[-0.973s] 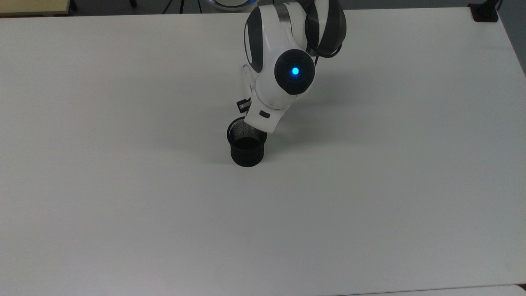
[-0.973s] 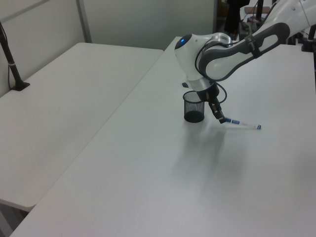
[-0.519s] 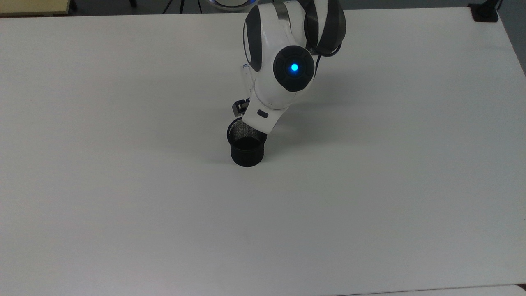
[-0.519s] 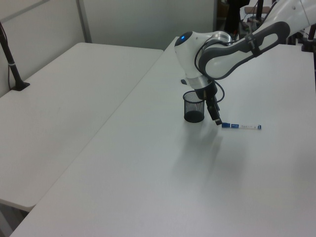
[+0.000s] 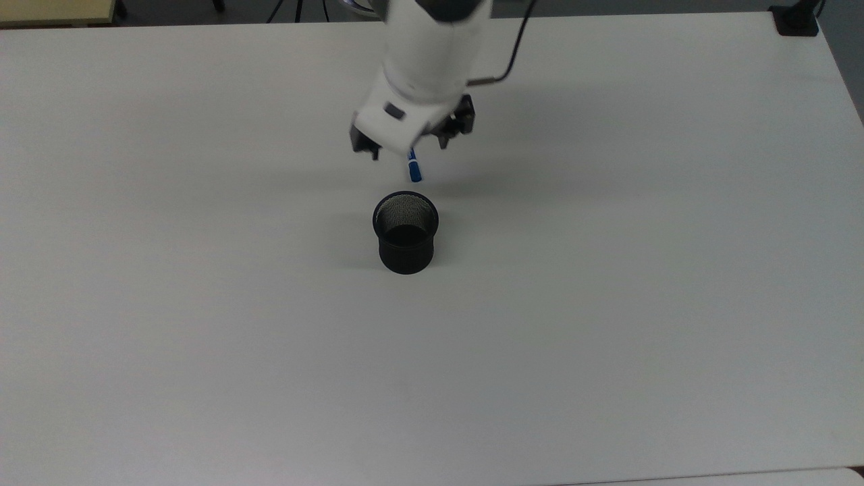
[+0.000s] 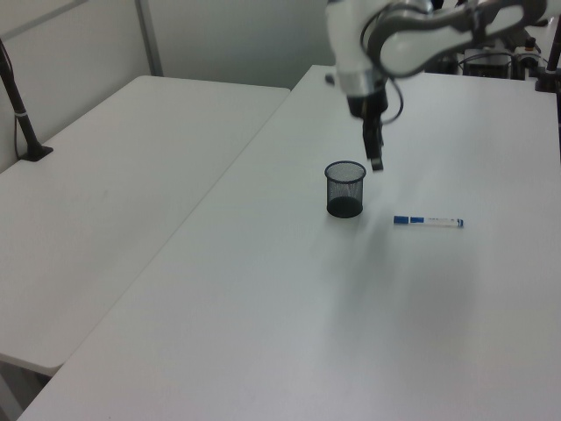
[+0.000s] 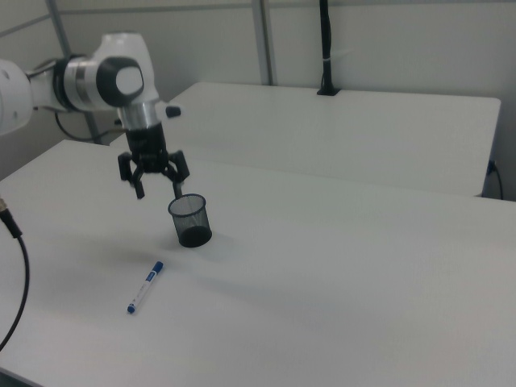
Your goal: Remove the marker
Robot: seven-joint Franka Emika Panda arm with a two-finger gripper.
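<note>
The marker (image 6: 428, 222), white with a blue cap, lies flat on the white table (image 5: 607, 270), apart from the black mesh cup (image 6: 344, 189). In the right view the marker (image 7: 145, 287) rests in front of the cup (image 7: 190, 220), towards the right view's left. In the top view its blue cap (image 5: 414, 169) pokes out from under the hand, just behind the cup (image 5: 405, 233). My gripper (image 7: 158, 187) hangs open and empty in the air, above and beside the cup. The left view has the gripper (image 6: 375, 162) well above the table, over the spot between cup and marker.
A second white table (image 6: 131, 158) adjoins this one. A black clamped post (image 7: 325, 48) stands at its far edge. A black cable (image 7: 16, 274) hangs at the right view's left edge. The black cup holds nothing.
The marker went from tilted at my fingertips to lying flat on the table. My gripper has since let go, opened, and risen up and away from the cup.
</note>
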